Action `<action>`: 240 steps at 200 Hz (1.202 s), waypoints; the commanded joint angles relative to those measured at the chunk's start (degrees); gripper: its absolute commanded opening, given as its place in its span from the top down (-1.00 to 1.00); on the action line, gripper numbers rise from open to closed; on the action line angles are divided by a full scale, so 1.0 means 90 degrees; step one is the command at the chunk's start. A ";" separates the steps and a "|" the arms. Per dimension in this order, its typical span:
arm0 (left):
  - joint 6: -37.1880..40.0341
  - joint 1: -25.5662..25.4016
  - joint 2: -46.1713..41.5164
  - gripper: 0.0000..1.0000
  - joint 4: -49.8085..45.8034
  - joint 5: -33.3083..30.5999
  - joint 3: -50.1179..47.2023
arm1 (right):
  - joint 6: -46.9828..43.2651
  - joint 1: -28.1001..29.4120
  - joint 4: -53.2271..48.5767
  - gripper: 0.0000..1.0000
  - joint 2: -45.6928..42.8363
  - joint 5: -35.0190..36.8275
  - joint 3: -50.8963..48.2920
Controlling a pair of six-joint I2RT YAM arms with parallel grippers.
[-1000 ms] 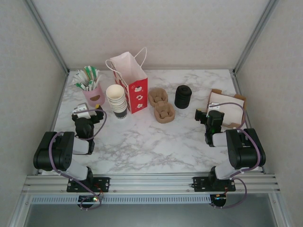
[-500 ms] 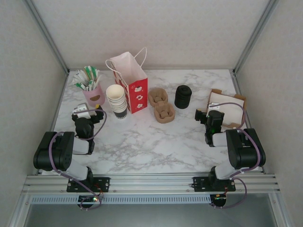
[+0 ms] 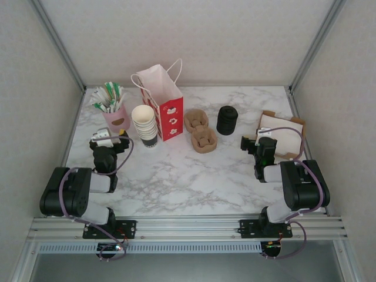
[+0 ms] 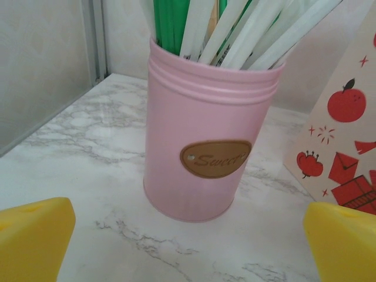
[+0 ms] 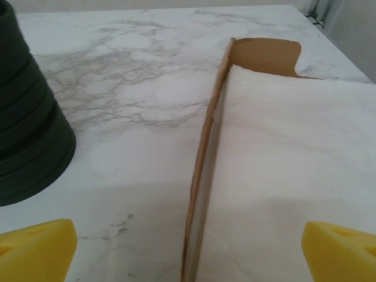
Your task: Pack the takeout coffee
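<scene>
Across the counter's (image 3: 188, 176) near half, bare marble lies open in the middle. Left fingers (image 4: 35, 235) gape wide before a pink tin (image 4: 205, 135) near the left edge; right fingers (image 5: 35, 247) gape wide at a napkin box (image 5: 282, 164) near the right edge. Where the takeout coffee stands, I cannot tell.

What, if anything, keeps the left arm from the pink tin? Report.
Nothing, it seems; yes, reachable. The left gripper, open, faces the pink tin straight on with bare table between; the paper bag stands off to the right.
</scene>
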 commanded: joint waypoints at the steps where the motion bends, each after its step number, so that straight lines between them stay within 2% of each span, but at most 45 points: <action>1: -0.0048 -0.0134 -0.0713 -0.99 -0.0868 -0.0714 0.0179 | -0.0109 0.0093 -0.0454 -0.98 -0.0647 0.0074 0.0079; 23: -0.0235 -0.0153 -0.1340 -0.99 -0.1772 -0.1139 0.0425 | 0.0161 0.0127 -0.2255 -0.98 -0.1324 0.0076 0.0802; 39: -0.0378 -0.0183 -0.1884 -0.99 -0.2274 -0.1344 0.0514 | 0.0088 0.0264 -0.2448 -0.97 -0.1720 -0.0083 0.0803; 70: -0.0672 -0.0320 -0.3025 -0.99 -0.3029 -0.1316 0.0638 | 0.0399 0.0471 -0.3336 -0.97 -0.2711 -0.0258 0.1033; 103: -0.1362 -0.0455 -0.4266 -0.99 -0.3518 -0.0700 0.0659 | 0.1357 0.0492 -0.4783 -0.98 -0.3876 -0.0865 0.1476; 143: -0.2957 -0.0620 -0.5619 -0.99 -0.4516 0.0178 0.0723 | 0.2161 0.0493 -0.6875 -0.98 -0.5200 -0.1505 0.1935; 161: -0.3096 -0.0767 -0.6038 -0.99 -0.4745 0.0447 0.0567 | 0.2512 0.0488 -0.7699 -0.98 -0.5629 -0.1640 0.2082; 198: -0.2902 -0.0790 -0.6585 -0.99 -0.5629 0.0098 0.0604 | 0.3132 0.0483 -0.8502 -0.98 -0.5878 -0.1681 0.2093; 240: -0.2346 -0.0793 -0.6626 -0.99 -0.6033 0.0520 0.0669 | 0.3495 0.0490 -0.8219 -0.98 -0.5352 -0.1876 0.2165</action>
